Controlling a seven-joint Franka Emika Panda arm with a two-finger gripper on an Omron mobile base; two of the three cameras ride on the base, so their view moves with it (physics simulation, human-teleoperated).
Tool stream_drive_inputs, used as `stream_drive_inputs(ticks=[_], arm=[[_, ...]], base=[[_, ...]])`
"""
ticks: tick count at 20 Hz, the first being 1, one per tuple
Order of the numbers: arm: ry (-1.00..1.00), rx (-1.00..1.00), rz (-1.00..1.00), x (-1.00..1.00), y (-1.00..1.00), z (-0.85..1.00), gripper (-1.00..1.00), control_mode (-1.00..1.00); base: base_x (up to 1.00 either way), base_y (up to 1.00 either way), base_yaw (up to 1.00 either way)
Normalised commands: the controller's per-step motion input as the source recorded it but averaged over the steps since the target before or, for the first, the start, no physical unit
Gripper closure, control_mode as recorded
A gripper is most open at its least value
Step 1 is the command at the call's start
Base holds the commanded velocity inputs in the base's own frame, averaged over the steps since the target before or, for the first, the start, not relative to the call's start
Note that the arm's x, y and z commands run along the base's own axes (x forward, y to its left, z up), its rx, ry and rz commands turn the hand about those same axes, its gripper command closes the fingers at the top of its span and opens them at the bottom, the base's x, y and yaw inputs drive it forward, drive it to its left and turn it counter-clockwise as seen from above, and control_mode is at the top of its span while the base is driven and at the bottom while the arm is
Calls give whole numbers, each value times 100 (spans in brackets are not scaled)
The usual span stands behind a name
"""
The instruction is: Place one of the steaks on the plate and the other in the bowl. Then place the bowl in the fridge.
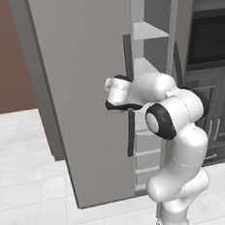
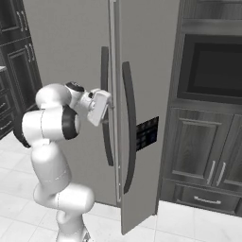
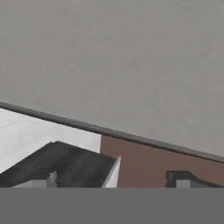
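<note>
We are standing on a white tiled floor (image 1: 22, 162) with a reddish-brown wall (image 1: 4, 56) off to the left in the left base view. The tall grey fridge (image 1: 83, 88) is rising straight ahead of us, and a dark built-in oven (image 2: 212, 66) is sitting in dark cabinetry (image 2: 198, 151) just beside it on its right. In the left base view one fridge door is standing ajar, and we are seeing pale shelves (image 1: 145, 31) through the gap along that door's left edge. In the right base view the two doors are standing apart, each carrying a long dark vertical handle (image 2: 128, 127), and the right door is hanging slightly forward of the left one. We are holding the gripper (image 2: 108, 108) up at about mid-height of the fridge, right against the left door's handle near the gap; whether it is touching the handle we cannot tell. In the hand view the two finger tips (image 3: 41, 178) are sitting far apart at the bottom edge with nothing between them, so the jaws are spread wide and gripping nothing, and the grey door face is lying close in front of them.
</note>
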Motion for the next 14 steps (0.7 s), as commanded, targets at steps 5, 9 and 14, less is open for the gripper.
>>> stream_drive_inputs(ticks=[5, 9, 14], arm=[[-8, 13, 26, 92, 0, -4, -100, -100], [1, 0, 12, 14, -48, -15, -100, -100], [-1, 0, 6, -9, -80, -16, -100, -100]], base=[[0, 0, 0], [0, 0, 0], [0, 0, 0]])
